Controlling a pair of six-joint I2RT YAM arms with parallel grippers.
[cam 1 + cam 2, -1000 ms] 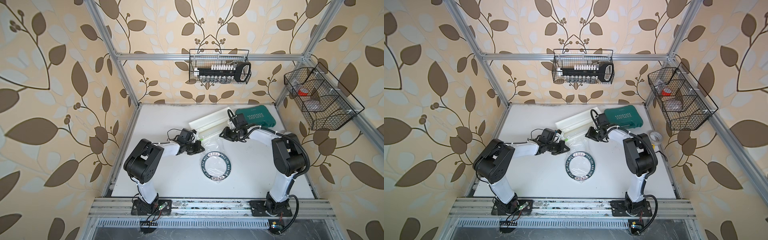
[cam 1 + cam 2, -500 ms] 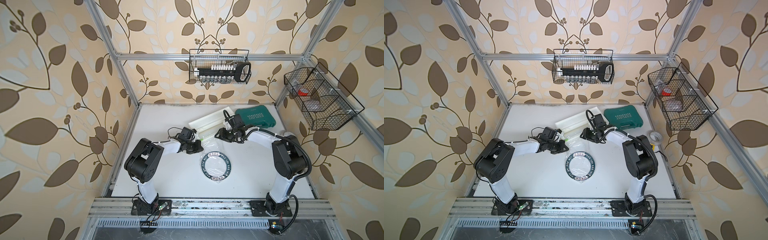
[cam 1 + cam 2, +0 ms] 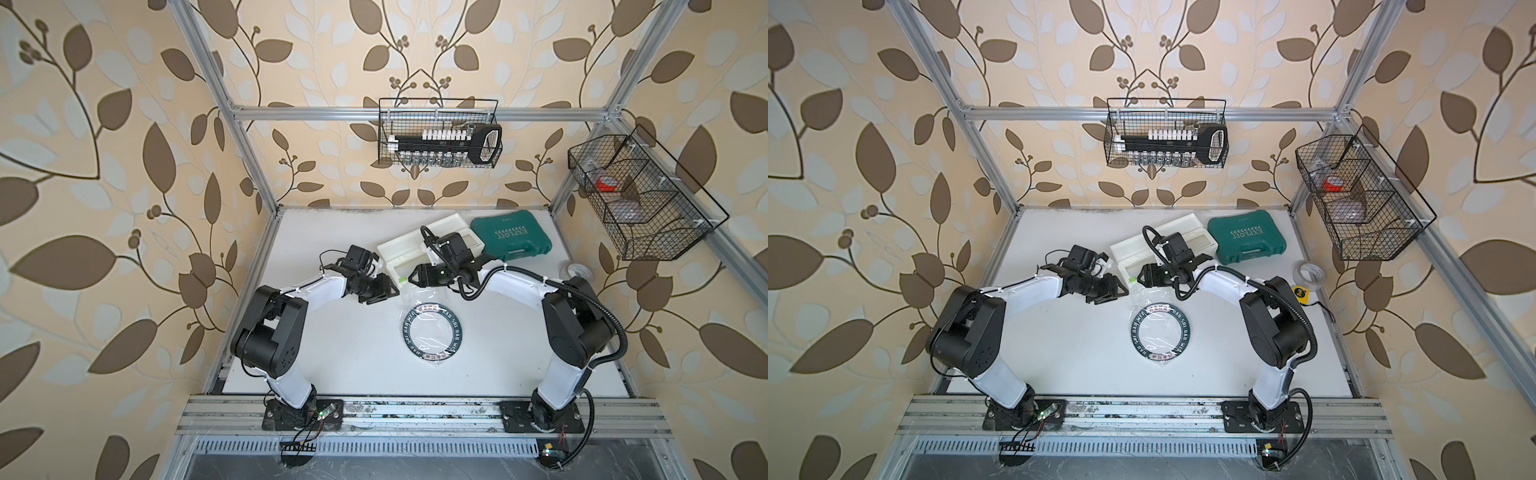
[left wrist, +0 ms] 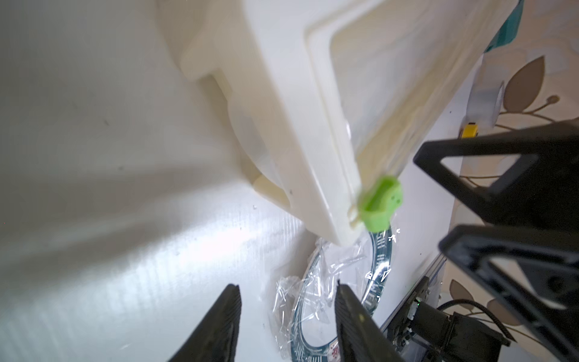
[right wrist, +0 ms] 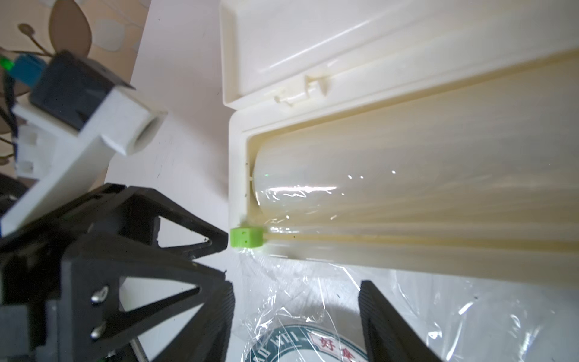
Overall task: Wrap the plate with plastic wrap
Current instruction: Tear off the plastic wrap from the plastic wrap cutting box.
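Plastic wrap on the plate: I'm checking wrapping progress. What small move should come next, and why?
Probably ease the open left gripper over to the left end of the white wrap box to hold it while the right gripper goes to the green cutter. The wrap already drapes the plate, and the right gripper is open too.

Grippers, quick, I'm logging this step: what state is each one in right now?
Left gripper: open, holding nothing.
Right gripper: open, holding nothing.

beige wallpaper with brown leaves (image 3: 124,166), aluminium frame (image 3: 415,113), white tabletop (image 3: 353,353), black wire baskets (image 3: 436,118)
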